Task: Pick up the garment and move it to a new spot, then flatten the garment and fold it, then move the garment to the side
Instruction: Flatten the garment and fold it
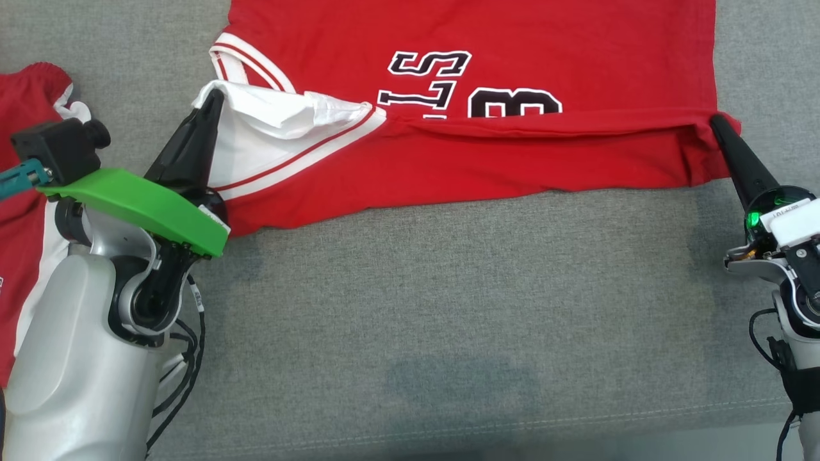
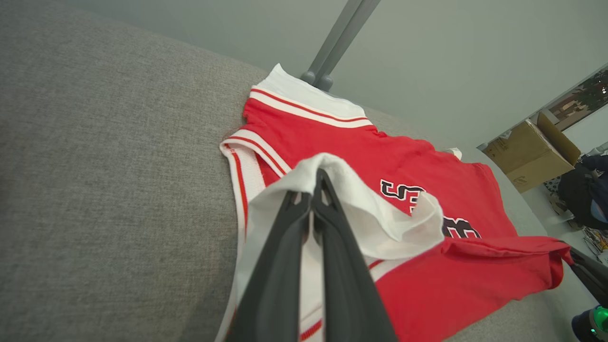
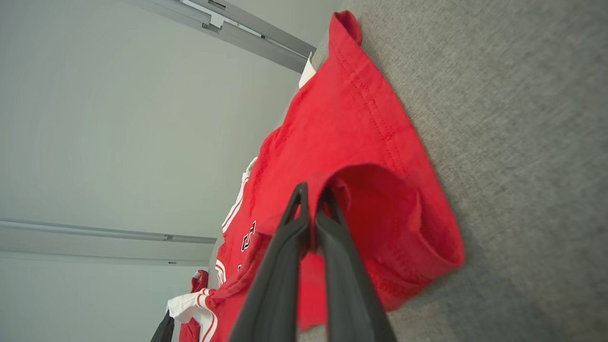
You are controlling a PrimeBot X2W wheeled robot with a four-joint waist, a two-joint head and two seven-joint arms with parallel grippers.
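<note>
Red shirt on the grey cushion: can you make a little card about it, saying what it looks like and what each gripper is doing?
garment: red jersey, white striped trim, black lettering
surface: grey fabric cushion
fold: near edge doubled over, partly covering the lettering
left gripper: shut on the jersey's white part
right gripper: shut on the jersey's red corner
also there: second red garment, at the robot's left

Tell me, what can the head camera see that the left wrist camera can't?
Head view: a second red garment at the far left and the green bracket on the left arm. Left wrist view: a cardboard box and a grey post behind. Both: the red jersey on the grey cushion, left jaws shut on its white sleeve.
</note>
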